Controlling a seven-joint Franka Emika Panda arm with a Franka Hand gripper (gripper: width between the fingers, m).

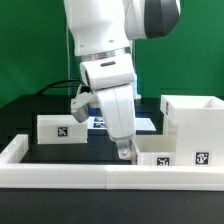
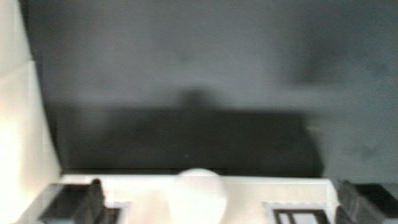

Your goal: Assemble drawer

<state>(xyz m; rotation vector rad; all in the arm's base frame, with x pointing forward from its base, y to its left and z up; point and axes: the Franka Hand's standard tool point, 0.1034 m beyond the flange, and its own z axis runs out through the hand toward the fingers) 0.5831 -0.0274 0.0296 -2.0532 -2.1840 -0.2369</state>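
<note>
The drawer's large white casing (image 1: 190, 118) stands at the exterior view's right. One low white box (image 1: 60, 128) with a marker tag lies at the left. A second low white box (image 1: 166, 156) with tags sticks out to the left of the casing, against the rail. My gripper (image 1: 124, 151) points down at this box's left end. In the wrist view the gripper (image 2: 222, 208) is open, with dark fingers (image 2: 75, 202) far apart. The white box (image 2: 267, 195) and a rounded white knob (image 2: 199, 192) lie between them. Whether the fingers touch the box cannot be told.
A long low white rail (image 1: 70, 172) edges the table's front. The marker board (image 1: 98, 122) lies flat behind the arm. The dark table (image 2: 196, 80) fills most of the wrist view, with a white surface (image 2: 15, 100) along one side.
</note>
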